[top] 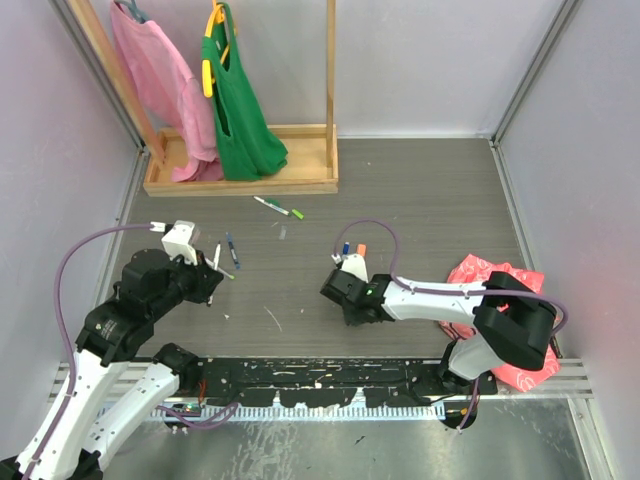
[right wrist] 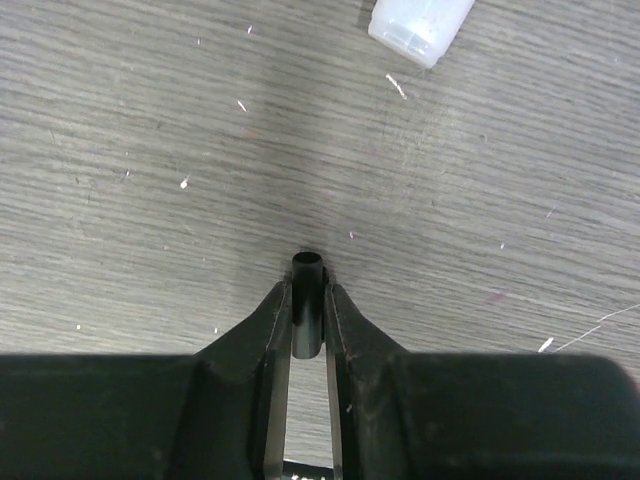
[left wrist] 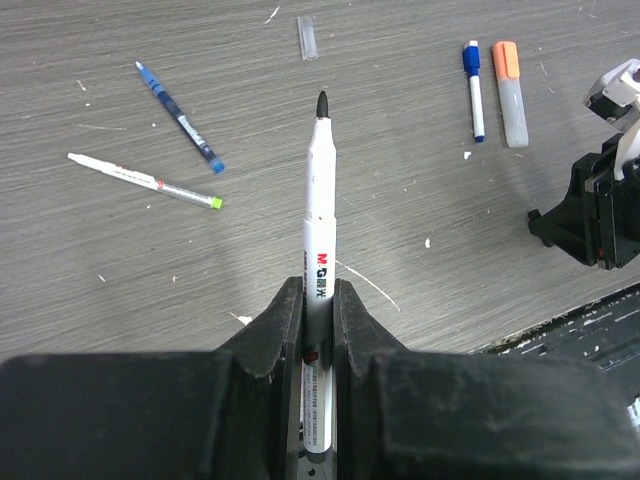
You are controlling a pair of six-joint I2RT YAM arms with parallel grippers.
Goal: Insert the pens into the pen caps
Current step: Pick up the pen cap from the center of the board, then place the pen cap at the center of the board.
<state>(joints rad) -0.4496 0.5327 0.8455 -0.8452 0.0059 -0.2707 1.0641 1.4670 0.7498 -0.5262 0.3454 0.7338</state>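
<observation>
On the left gripper [left wrist: 318,300], both black fingers [left wrist: 285,320] are pinching the lower barrel of a slim white plastic marker pen with a bare black felt tip [left wrist: 320,190], and the tip is pointing away from the wrist. On the right gripper [right wrist: 307,288], the fingers [right wrist: 270,330] are squeezing a short black plastic tube cap [right wrist: 307,325], with its open mouth poking just past the fingertips.

The pen is hanging well in front of the long wooden rack base [top: 240,186], off that base's left end. The cap is sitting well in front of its right end.

Loose pens are lying on the grey table [top: 420,200] between the grippers and the rack base: a dark blue pen [left wrist: 180,115], a white pen with a light green end [left wrist: 145,180], a blue-capped white pen [left wrist: 473,90] and an orange-ended pen [left wrist: 508,80].

Both held pieces are looking light, stiff and smooth, so they are likely slippery. The pen is probably best gripped mid-barrel so it cannot pivot. The cap is probably best held by its closed half, leaving the mouth free. A push along its length may slide either piece back through the pads.
</observation>
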